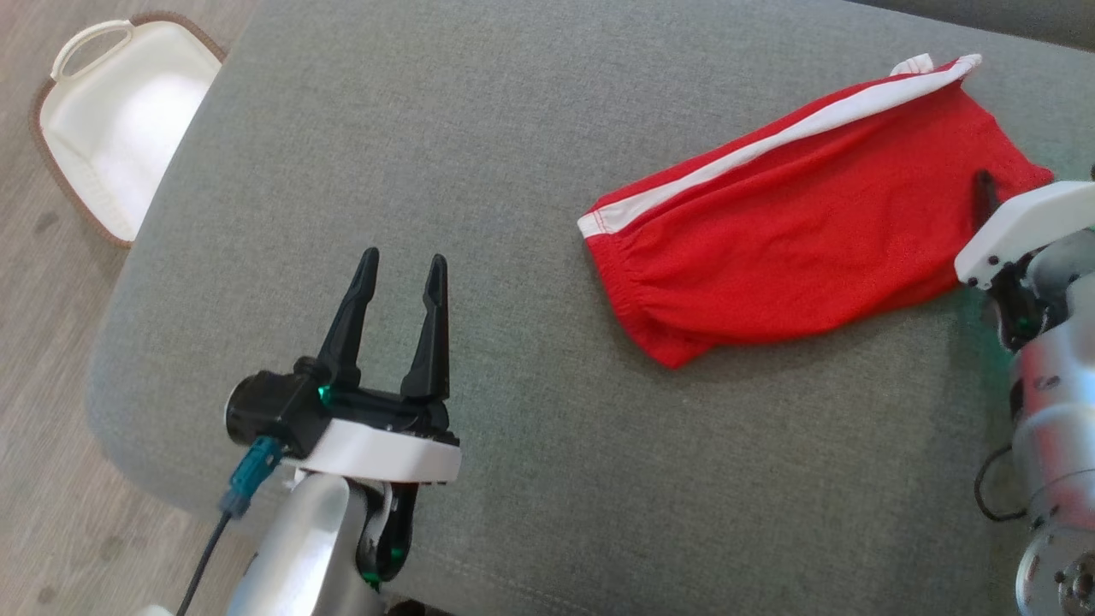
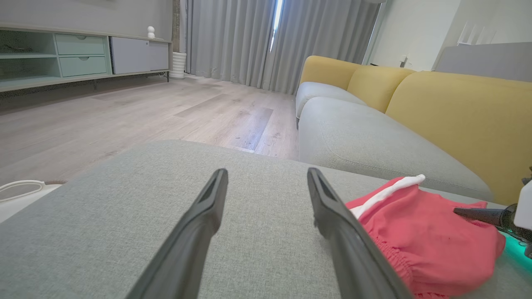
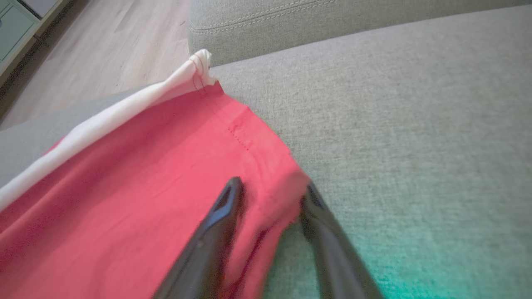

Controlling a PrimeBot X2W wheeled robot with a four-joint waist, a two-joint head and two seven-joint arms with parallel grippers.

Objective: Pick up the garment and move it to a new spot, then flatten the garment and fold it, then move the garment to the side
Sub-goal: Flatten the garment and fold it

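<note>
Nearest to the camera, the left gripper (image 1: 404, 257) is held just above the near left part of the grey cushion (image 1: 513, 154). Its jaws are spread wide and nothing is held between them.

Farther right on the cushion, the right gripper (image 3: 272, 187) is set down onto the garment (image 1: 796, 231). Its jaws are parted. One is laid on top of the red cloth and the other is placed at the cloth's edge against the cushion, so the hemmed corner is caught between them. That corner is not seen to be pinched tight.

The garment, a pair of red shorts, is spread on the right half of the cushion, slightly rumpled. Its gathered waistband is turned toward the cushion's middle. A white stripe (image 1: 770, 141) is seen along the side of the shorts that is farther from the cushion's near edge.

Beyond the cushion's far left corner, a white basket (image 1: 128, 128) with a brown rim is placed on the wooden floor (image 1: 43, 342).

Past the cushion's far side, a sofa (image 2: 457, 112) with grey seats and yellow backs is seen, and grey curtains (image 2: 232, 41) are hung behind it.
</note>
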